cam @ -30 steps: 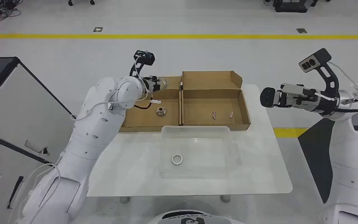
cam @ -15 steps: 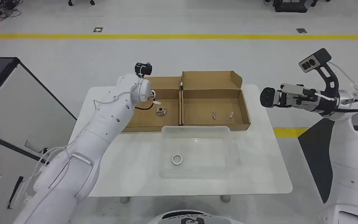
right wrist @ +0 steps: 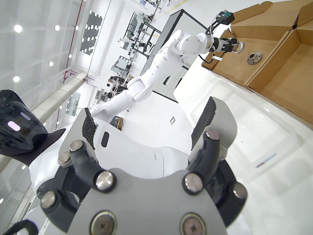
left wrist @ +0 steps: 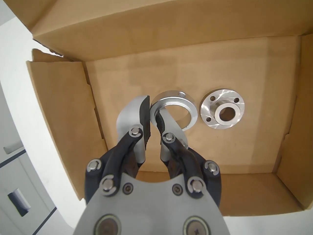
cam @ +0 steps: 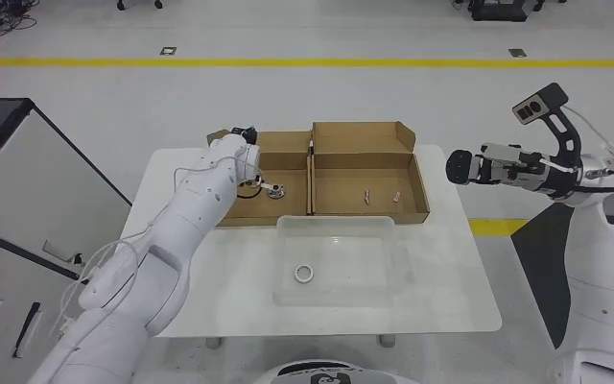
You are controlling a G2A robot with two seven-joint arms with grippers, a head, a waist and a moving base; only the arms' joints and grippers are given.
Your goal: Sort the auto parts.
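From the top, the left arm has swung round and dipped down into the left box (cam: 288, 146) on the worktop (cam: 441, 288). A moment ago it was up high near the back of that box. Now it sits right by the round part with holes (cam: 276, 189). Two small parts (cam: 367, 199) lie in the right box (cam: 341, 187), and a white ring (cam: 304, 273) waits in the clear tray (cam: 384, 259). In the left wrist view, the left gripper (left wrist: 152, 113) is pinching the silver ring (left wrist: 176, 97) by its rim, one finger inside and one outside. The ring is low over the box floor, just beside the round part with holes. I cannot tell if it touches the floor yet. So this ring is nearly put away, and I think letting go comes next. In the right wrist view, the right gripper (right wrist: 149, 107) is spread wide with nothing in it.
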